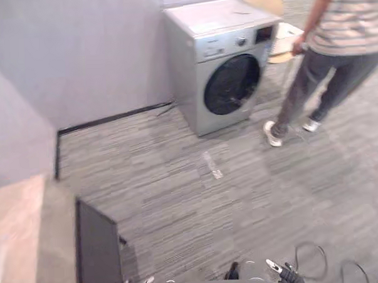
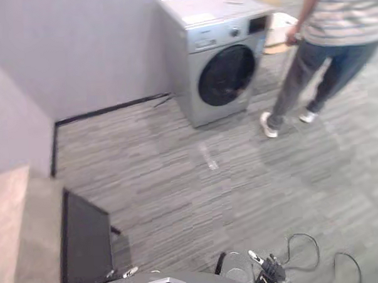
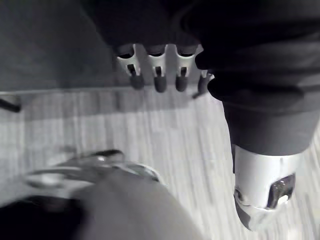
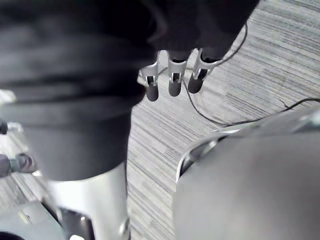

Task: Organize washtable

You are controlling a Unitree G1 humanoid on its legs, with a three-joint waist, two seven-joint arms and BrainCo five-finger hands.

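**Both hands hang empty above carpet; the washing machine stands across the room**

Left wrist view: the left hand is closest, its dark ribbed cover over a row of silver fingers with dark tips. The fingers hang straight and relaxed and hold nothing. Past them is grey striped carpet floor.

Right wrist view: the right hand looks much the same. Its fingers are straight and slack, they hold nothing, and the same carpet lies beyond.

Left eye view: a dark flat panel stands on edge at the lower left. Just beside it, at the left edge, is a pale beige surface. This may be the table the task means, but I cannot tell. Ahead and slightly right, against a grey wall, is a silver front-loading washing machine. A person in a striped top walks past on its right. A small pale scrap lies on the open floor between the robot and the machine.

Right eye view: the same scene, with the machine's round dark door facing the robot.

Judgement: both hands are well apart from any work surface. If the beige surface is the table, it lies to the robot's left, so the left hand is the nearer. The robot would probably have to turn that way before it could reach.
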